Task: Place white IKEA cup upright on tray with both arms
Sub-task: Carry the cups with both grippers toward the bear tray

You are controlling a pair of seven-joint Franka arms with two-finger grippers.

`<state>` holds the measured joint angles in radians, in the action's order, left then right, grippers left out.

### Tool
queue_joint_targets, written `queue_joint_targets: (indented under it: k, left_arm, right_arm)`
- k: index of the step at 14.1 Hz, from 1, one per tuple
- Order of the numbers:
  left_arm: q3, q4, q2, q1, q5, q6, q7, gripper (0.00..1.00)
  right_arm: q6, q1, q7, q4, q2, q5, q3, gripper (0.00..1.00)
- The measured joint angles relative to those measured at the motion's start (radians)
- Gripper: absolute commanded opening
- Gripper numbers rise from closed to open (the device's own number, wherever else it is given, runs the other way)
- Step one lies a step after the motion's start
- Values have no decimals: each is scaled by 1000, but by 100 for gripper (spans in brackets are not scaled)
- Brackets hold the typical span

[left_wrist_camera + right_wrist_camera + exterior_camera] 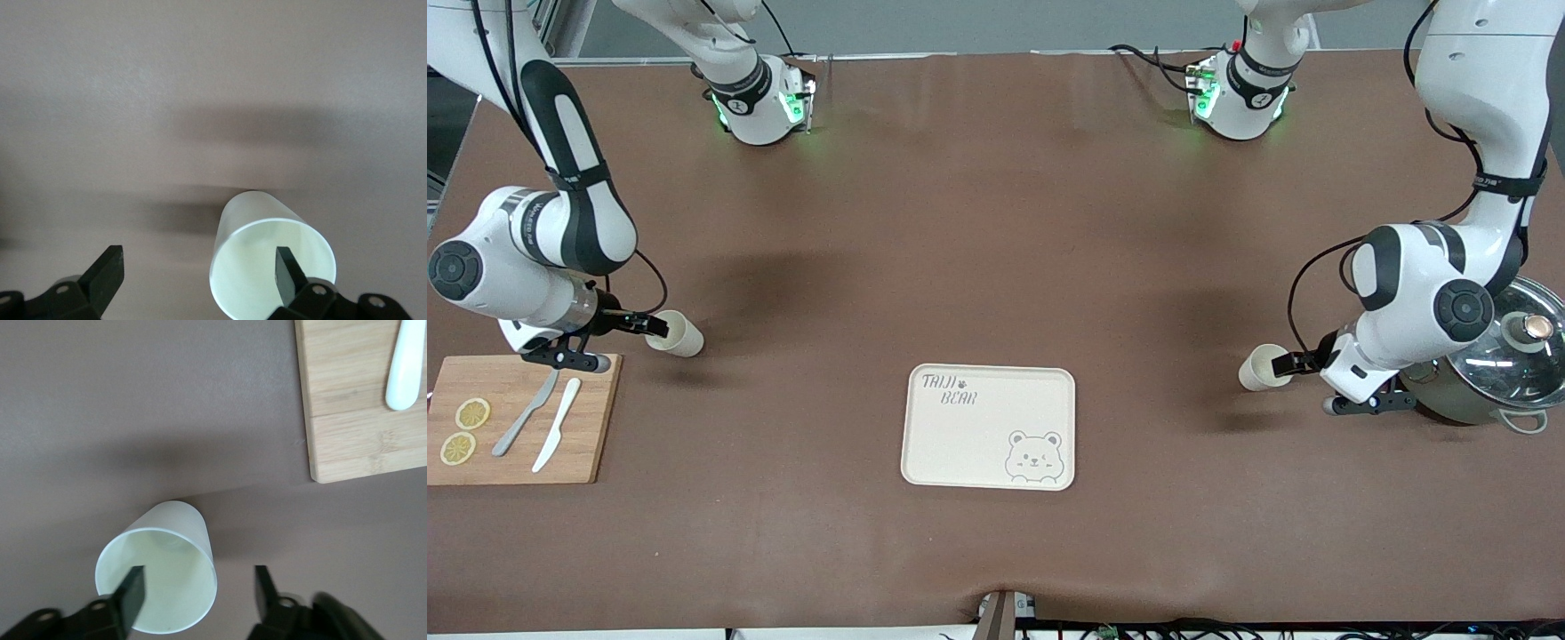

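Table: brown mat covers the whole table [996,267], my two bases along its edge farthest from the front camera.
Tray: cream tray [925,462] lies flat near the middle of the table, close to the front camera, printed with "TAIJI BEAR" and a bear face, nothing on it.
Left cup: a white cup [1259,367] stands upright toward my left arm's end, its mouth facing up.
Left gripper: my left gripper [200,273] sits low at that cup's mouth with its jaws spread wide; one finger [288,272] reaches into the mouth, the other [107,270] stands clear outside. No grip.
Right cup: a second white cup [680,334] stands upright toward my right arm's end, just beside the board's corner.
Right gripper: my right gripper [198,592] is at this cup's rim, jaws apart; one finger [132,590] is inside the mouth, the other [263,587] outside the wall with a gap. Not clamped.
Board: wooden cutting board [583,444] holds two lemon slices [464,430] and two knives [543,424].
Pot: a lidded steel pot [1507,369] stands by my left arm.
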<state>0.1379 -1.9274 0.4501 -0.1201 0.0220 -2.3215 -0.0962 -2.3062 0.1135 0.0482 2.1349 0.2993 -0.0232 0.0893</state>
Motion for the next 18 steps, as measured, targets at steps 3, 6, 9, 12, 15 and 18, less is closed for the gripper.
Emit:
queue_joint_targets:
  k: [3, 6, 9, 12, 15, 18]
  left_arm:
    - [0, -1, 12, 0, 0, -1, 0, 13]
    - [0, -2, 23, 0, 0, -5, 0, 0]
    - [1, -1, 25, 0, 0, -10, 0, 0]
    - [31, 2, 15, 0, -2, -10, -3, 0]
    - [63, 14, 7, 0, -2, -8, -28, 0]
    - [126, 60, -14, 1, -2, 88, -129, 0]
  right_arm:
    - [-9, 0, 0, 10, 8, 0, 0, 23]
    - [-78, 0, 0, 43, 27, 0, 0, 0]
    - [-86, 0, 0, 49, 26, 0, -2, 0]
    - [-8, -4, 0, 24, 21, 0, -8, 0]
    - [185, -13, -2, -85, 12, -1, -15, 0]
    - [364, -39, -37, -207, 2, -4, -17, 0]
